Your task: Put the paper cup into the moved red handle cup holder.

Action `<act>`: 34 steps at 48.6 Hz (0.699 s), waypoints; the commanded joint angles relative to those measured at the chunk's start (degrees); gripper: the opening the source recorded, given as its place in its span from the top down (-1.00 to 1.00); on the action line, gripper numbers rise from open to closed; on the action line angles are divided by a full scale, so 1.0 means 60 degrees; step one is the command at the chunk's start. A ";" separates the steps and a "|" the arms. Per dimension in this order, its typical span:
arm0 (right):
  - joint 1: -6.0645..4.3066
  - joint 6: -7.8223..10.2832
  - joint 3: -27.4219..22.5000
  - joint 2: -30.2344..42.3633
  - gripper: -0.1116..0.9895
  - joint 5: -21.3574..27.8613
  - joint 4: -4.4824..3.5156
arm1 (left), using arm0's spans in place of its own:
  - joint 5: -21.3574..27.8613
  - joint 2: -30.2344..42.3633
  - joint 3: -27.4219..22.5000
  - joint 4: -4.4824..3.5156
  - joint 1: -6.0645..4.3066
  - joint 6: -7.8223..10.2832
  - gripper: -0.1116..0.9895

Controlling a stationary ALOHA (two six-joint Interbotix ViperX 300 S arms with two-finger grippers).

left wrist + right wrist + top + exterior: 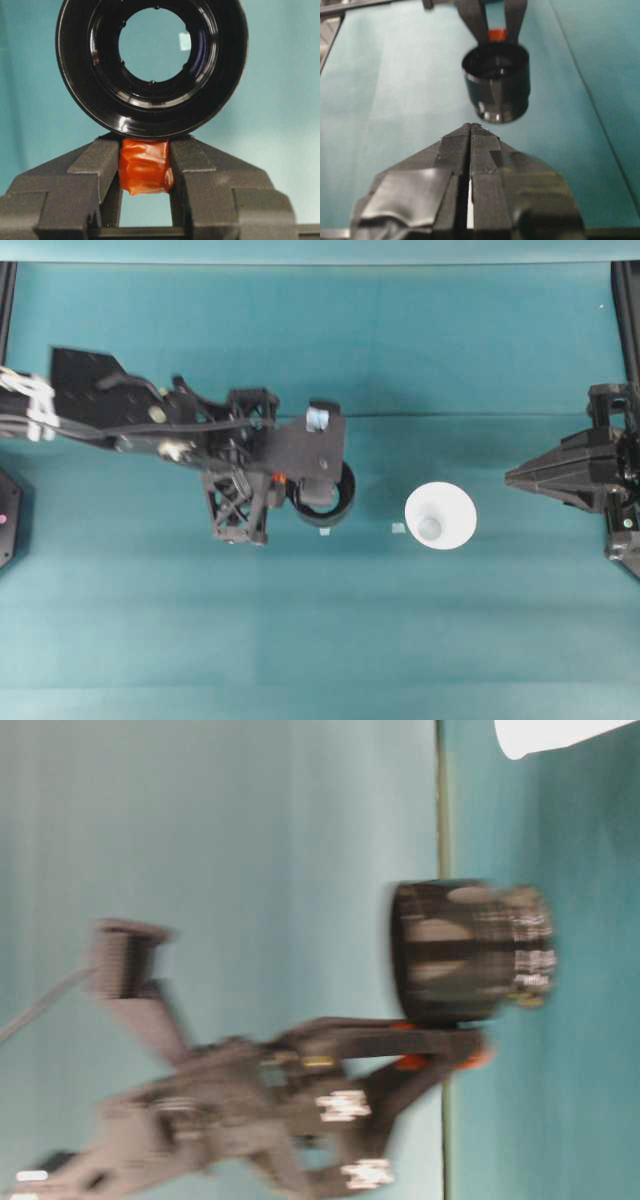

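Under the left claw (145, 172) pinching its handle, the red handle cup holder (325, 502) is half hidden; right claw (471, 127) pressed together

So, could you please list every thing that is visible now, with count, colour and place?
paper cup: one, white, upright on the table, right of centre, between the holder and the right gripper.
red handle cup holder: one, glossy black with orange-red tab, left of centre, held by its tab.
paper scraps: two, pale, on the table left of the cup.
table: one, teal cover.
left gripper: one, black, shut on the holder's tab.
right gripper: one, black, shut, at the right edge.
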 commanded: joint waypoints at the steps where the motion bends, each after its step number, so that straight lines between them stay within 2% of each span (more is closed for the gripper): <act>1: -0.0015 0.0073 -0.0146 0.0044 0.98 -0.0044 0.0015 | -0.0425 0.0146 0.0132 0.0029 -0.0103 -0.0015 0.32; 8: -0.0015 0.0059 -0.0146 0.0044 0.98 -0.0044 0.0015 | -0.0820 0.0469 0.0264 0.0029 -0.0220 -0.0029 0.32; 15: -0.0015 0.0073 -0.0146 0.0044 0.98 -0.0044 0.0015 | -0.1069 0.0747 0.0322 0.0044 -0.0264 -0.0029 0.32; 34: -0.0015 0.0073 -0.0146 0.0044 0.98 0.0117 0.0015 | -0.1362 0.1230 0.0264 0.0044 -0.0264 -0.0029 0.32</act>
